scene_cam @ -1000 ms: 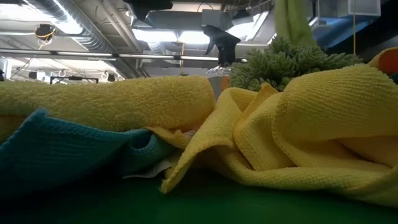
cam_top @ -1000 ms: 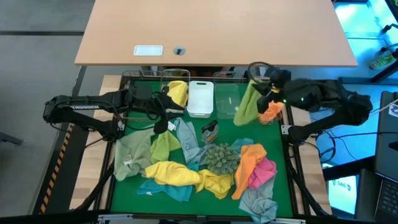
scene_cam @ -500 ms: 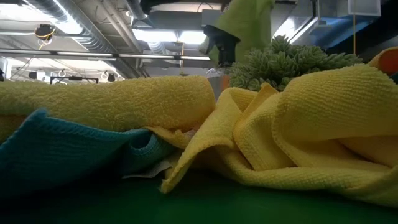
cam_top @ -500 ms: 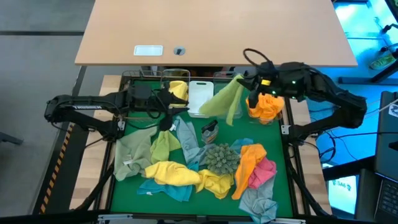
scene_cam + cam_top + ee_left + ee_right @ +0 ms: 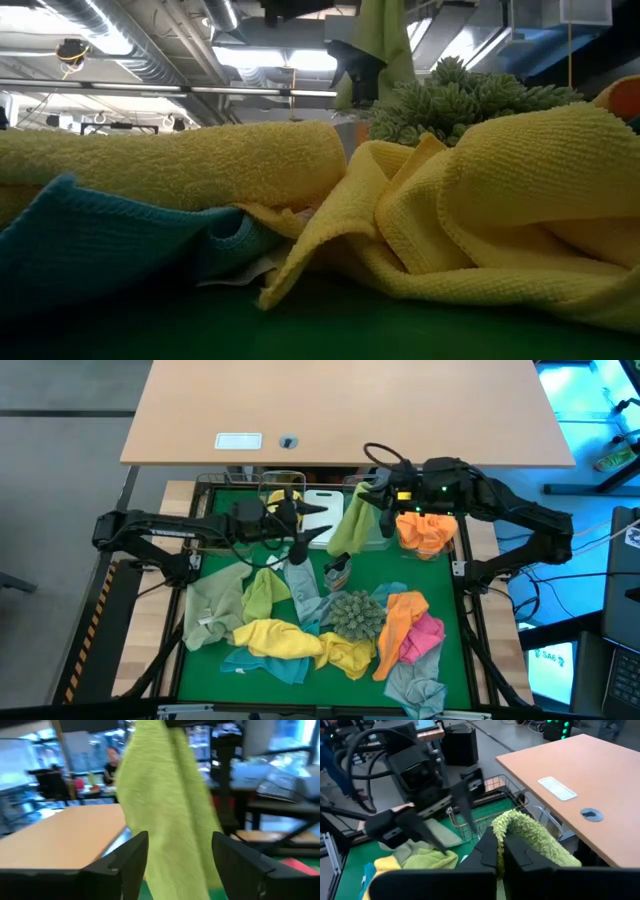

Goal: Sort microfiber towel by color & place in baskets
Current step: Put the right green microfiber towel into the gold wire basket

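Holding a lime towel (image 5: 352, 528) pinched tight, your right gripper (image 5: 381, 501) hangs over the baskets (image 5: 322, 510) along the table's far edge. Your left gripper (image 5: 296, 520) is half open and empty beside them; towel pile (image 5: 300, 640) crowds the near edge.

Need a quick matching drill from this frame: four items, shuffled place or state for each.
1. lime-green towel
2. pink towel
3. spiky ball
4. left gripper

a. lying at the front right of the mat
b. fingers open
c. hanging from the shut right gripper
d. mid-mat, ringed by towels

Pairs: 1-c, 2-a, 3-d, 4-b
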Robot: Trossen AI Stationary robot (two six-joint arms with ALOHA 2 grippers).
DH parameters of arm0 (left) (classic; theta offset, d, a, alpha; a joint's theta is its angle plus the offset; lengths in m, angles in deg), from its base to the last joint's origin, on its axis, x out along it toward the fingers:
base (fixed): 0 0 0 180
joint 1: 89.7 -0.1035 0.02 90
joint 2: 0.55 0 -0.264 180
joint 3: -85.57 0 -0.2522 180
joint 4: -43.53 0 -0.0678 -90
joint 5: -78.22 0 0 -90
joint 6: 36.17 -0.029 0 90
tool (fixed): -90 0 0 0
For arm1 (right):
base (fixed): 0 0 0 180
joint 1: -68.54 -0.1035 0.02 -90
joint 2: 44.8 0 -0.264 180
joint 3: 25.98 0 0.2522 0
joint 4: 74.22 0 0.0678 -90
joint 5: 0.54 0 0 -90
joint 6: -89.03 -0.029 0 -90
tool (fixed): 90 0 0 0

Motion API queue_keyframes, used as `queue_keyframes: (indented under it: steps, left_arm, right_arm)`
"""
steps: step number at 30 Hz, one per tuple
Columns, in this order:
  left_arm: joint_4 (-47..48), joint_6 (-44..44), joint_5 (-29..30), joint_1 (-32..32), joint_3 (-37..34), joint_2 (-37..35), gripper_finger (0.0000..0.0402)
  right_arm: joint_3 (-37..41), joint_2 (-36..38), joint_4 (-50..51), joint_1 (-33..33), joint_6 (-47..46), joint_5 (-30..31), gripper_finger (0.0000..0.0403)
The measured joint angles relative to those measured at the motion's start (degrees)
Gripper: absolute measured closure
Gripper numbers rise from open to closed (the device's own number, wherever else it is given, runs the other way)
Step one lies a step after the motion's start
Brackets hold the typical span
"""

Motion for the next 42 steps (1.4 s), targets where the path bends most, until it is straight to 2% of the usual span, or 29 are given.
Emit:
queue_keyframes:
  steps: [3,8,15,19,30,35,39,42]
  left_arm:
    - [-4.36,-0.11,2.86,-0.01,-0.02,2.42,0.0178]
    - [-10.21,-0.09,2.17,0.01,-0.01,6.14,0.0176]
    - [-12.97,0.35,4.56,-0.67,-0.02,9.89,0.0180]
    - [-13.32,0.35,4.70,-0.99,-0.01,9.85,0.0217]
    - [-14.23,0.33,4.06,-1.23,-0.02,9.66,0.0386]
    - [-14.19,0.04,4.03,-1.23,-0.02,9.66,0.0393]
    - [-14.19,0.00,4.01,-1.23,-0.02,9.66,0.0398]
    - [-14.19,-1.01,4.08,-1.23,-0.01,9.66,0.0398]
  right_arm:
    - [0.00,-0.42,-0.02,-0.02,0.39,-0.02,0.0402]
    - [0.02,-1.46,-2.18,-0.02,0.54,0.00,0.0402]
    - [0.02,-2.34,-3.61,-0.02,1.61,-0.04,0.0402]
    - [0.02,-2.32,-3.87,-0.02,1.77,-0.02,0.0402]
    - [0.02,-2.32,-4.73,-0.02,1.63,-0.05,0.0364]
    - [0.02,-2.32,-5.16,-0.02,1.82,-4.36,0.0341]
    - [0.02,-2.32,-6.22,-0.02,1.83,-8.51,0.0306]
    - [0.02,-2.32,-6.07,-0.04,1.84,-8.98,0.0278]
